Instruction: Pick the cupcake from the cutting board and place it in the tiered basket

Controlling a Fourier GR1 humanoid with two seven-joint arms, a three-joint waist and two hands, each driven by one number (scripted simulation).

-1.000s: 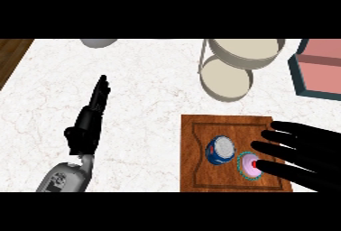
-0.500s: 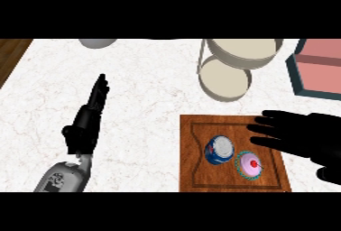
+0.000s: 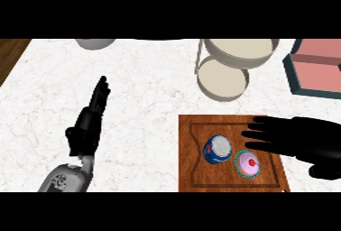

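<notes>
right hand spread over the board, cupcake not yet held

at the far left the left hand (image 3: pixel 89 124) lies on the white marbled bench (image 3: pixel 146 90), fingers straight and together, pointing up and away, holding nothing; its grey forearm comes in from the lower edge. a grey bowl (image 3: pixel 94 43) sits cut off by the top edge (only its rim shows).

further right, the wooden cutting board (image 3: pixel 230 180) carries a blue and white can (image 3: pixel 218 149) standing upright, its label too small to read. just beside it, lower right, stands the cupcake (image 3: pixel 249 164) with pink icing, a red dot on top and a teal wrapper.

above the board is the tiered basket (image 3: pixel 226 76), pale and round.

the right hand (image 3: pixel 300 140) reaches in from the right, fingers extended and spread leftwards over the board's upper right part, just above the cupcake, gripping nothing. a pink box with a teal rim (image 3: pixel 318 67) sits at the upper right.
</notes>
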